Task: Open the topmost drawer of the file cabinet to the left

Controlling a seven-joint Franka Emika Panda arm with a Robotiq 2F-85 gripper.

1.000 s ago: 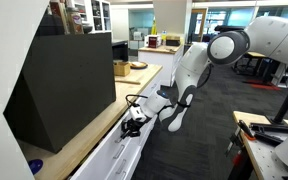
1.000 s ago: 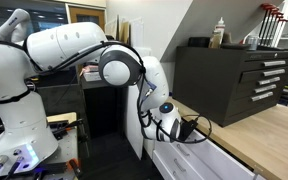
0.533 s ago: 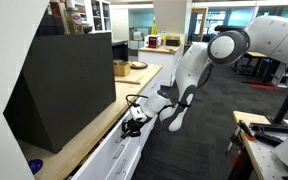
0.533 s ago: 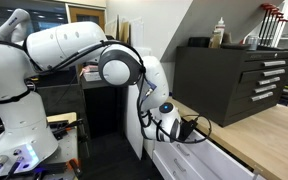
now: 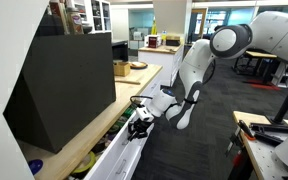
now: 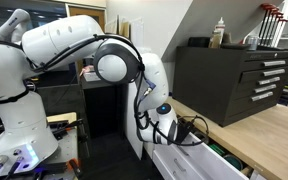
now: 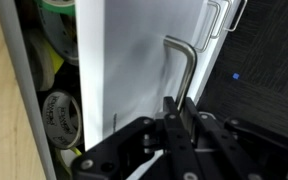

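Note:
My gripper (image 7: 178,108) is shut on the slim silver bar handle (image 7: 188,62) of the topmost drawer (image 7: 144,60). The white drawer front stands pulled out from the file cabinet (image 5: 96,133), leaving a gap. Tape rolls (image 7: 62,116) and green items (image 7: 58,22) show inside it. In both exterior views the gripper (image 5: 138,125) (image 6: 165,129) sits at the drawer's front edge (image 5: 119,150) (image 6: 196,160), just below the light wood top (image 6: 269,130).
A large black box (image 5: 69,85) stands on the wood top. In an exterior view a black tool chest (image 6: 234,75) sits on it. Lower drawer handles (image 7: 216,20) show beyond. A workbench (image 5: 269,135) stands across the dark carpeted aisle.
The gripper has moved out from the cabinet with the handle in it, and the topmost drawer has slid open, showing its contents.

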